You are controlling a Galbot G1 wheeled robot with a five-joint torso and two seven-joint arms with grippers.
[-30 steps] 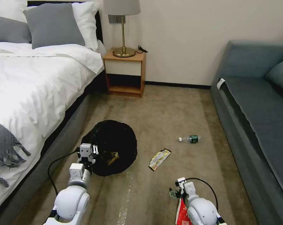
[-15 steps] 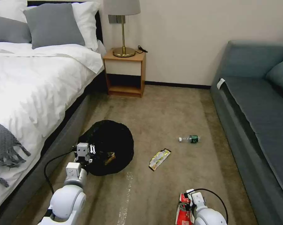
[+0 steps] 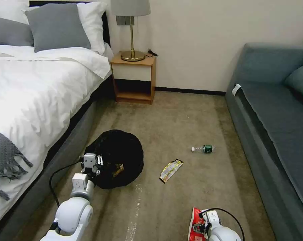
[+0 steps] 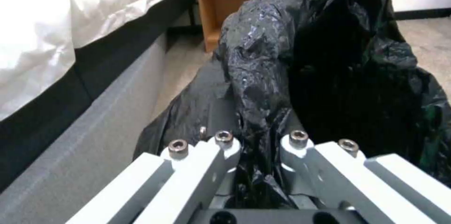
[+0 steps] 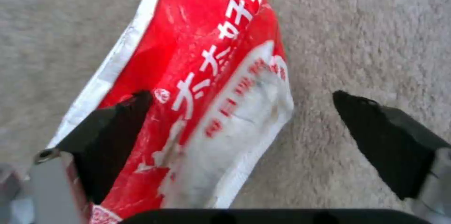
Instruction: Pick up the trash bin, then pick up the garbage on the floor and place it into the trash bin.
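Head view: left tool clamps the trash bin bag rim, wrapper already inside. Right tool, jaws spread wide, straddles the red-and-white packet; yellow-black snack wrapper and bottle lie on the floor.

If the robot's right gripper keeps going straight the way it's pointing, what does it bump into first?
Most likely the red packet lying on the carpet. The right gripper points down at the floor with its fingers open, one over the packet and one over bare carpet. How far above it hangs is hard to judge.

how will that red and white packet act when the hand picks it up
The red-and-white packet lies flat and creased on the carpet, so it probably flops and weighs little. Its glossy film may slip between the open right hand's fingers.
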